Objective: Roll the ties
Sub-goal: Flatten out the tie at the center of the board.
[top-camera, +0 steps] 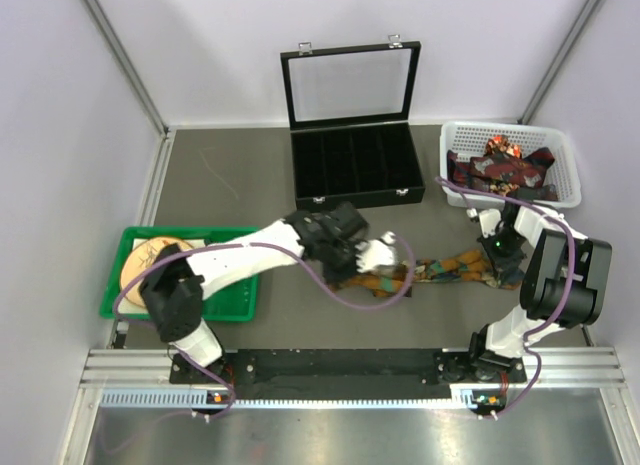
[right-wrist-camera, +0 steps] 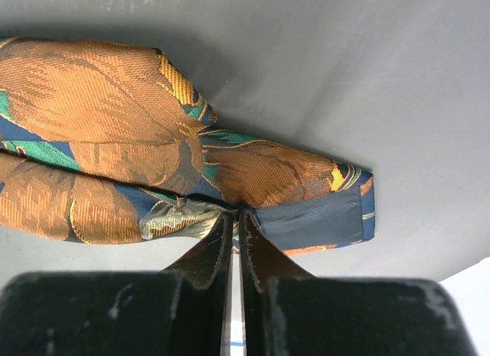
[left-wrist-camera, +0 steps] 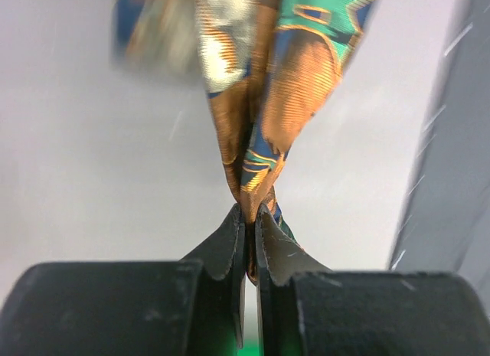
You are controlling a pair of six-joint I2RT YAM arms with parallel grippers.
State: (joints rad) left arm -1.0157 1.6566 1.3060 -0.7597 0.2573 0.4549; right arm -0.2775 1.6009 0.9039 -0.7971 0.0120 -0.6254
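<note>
An orange, brown, blue and green patterned tie (top-camera: 450,266) lies stretched across the grey table between my two grippers. My left gripper (top-camera: 388,260) is shut on its left end; in the left wrist view the fabric (left-wrist-camera: 264,119) is pinched at the fingertips (left-wrist-camera: 250,214). My right gripper (top-camera: 497,257) is shut on the right end; in the right wrist view the folded tie end (right-wrist-camera: 230,168) with its blue lining sits against the fingertips (right-wrist-camera: 236,217). More dark red patterned ties (top-camera: 500,168) lie piled in the white basket (top-camera: 563,157).
An open black case (top-camera: 355,160) with divided compartments and a glass lid stands at the back centre. A green tray (top-camera: 235,303) holding a round wooden board sits at the left under my left arm. White walls enclose the table.
</note>
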